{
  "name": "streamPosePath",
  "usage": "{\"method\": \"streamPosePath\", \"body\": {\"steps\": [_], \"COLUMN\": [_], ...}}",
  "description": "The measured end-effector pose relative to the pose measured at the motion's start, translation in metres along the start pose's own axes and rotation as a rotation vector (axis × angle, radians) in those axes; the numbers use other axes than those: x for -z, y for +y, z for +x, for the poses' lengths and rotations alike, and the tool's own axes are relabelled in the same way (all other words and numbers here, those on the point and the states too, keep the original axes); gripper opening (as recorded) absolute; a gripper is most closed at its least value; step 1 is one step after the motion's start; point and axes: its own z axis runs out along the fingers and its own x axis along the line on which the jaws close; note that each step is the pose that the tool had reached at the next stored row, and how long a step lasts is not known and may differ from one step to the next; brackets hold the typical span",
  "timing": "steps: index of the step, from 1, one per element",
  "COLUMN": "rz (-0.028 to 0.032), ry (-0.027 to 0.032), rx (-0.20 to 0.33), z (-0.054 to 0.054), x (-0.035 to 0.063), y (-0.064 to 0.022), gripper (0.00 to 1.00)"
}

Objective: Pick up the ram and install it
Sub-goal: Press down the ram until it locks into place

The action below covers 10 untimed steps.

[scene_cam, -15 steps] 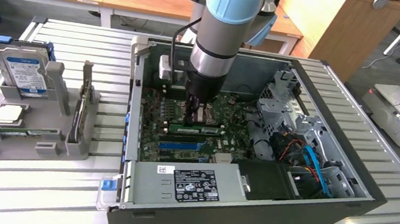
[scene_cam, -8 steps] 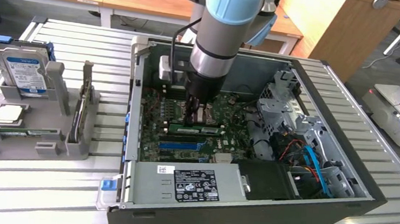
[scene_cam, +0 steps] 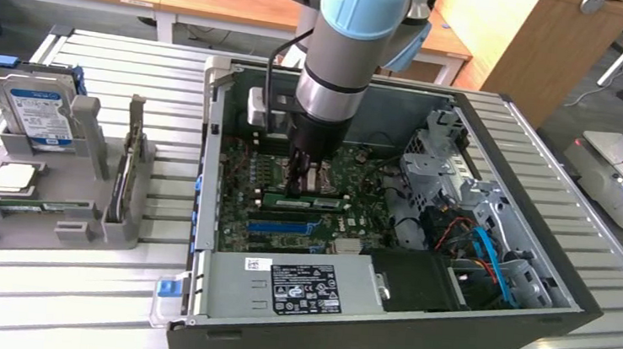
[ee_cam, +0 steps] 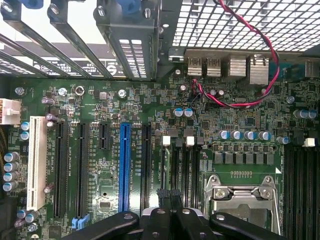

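While the arm is reaching down into the open PC case [scene_cam: 501, 326], the gripper [scene_cam: 301, 187] hangs low over the motherboard [scene_cam: 284, 223], roughly mid-board. Its fingers are pressed together with nothing between them. In the wrist view the gripper [ee_cam: 170, 195] has its two black tips side by side, right above the black memory slots [ee_cam: 182, 165] with the white clips, just beside the CPU socket [ee_cam: 240, 200]. The long blue expansion slot [ee_cam: 124, 167] is a bit further off on the other side, and a white slot [ee_cam: 36, 162] sits well away from that.

As for the ram [scene_cam: 303, 200], from the exterior view it looks like the narrow green stick with a white label lying lengthwise on the board, directly under the fingertips. Honestly I can't tell whether the tips are touching it or just above it, or whether it's fully seated.

Off to the exterior view's left, well apart from the case, a grey parts tray [scene_cam: 80, 235] sits on the slatted table [scene_cam: 64, 288]. A hard drive [scene_cam: 37, 112] with a blue-white label stands upright at its back, and a square silver processor [scene_cam: 14, 176] lies flat in front of it. The power supply [scene_cam: 291, 284] with its black sticker fills the case's near edge.
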Motion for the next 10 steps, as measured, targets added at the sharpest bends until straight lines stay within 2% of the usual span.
{"method": "streamPosePath", "body": {"steps": [10], "rz": [0.0001], "ry": [-0.0001], "rx": [0.0], "z": [0.0001], "x": [-0.0021], "y": [-0.0001], "gripper": [0.11]}}
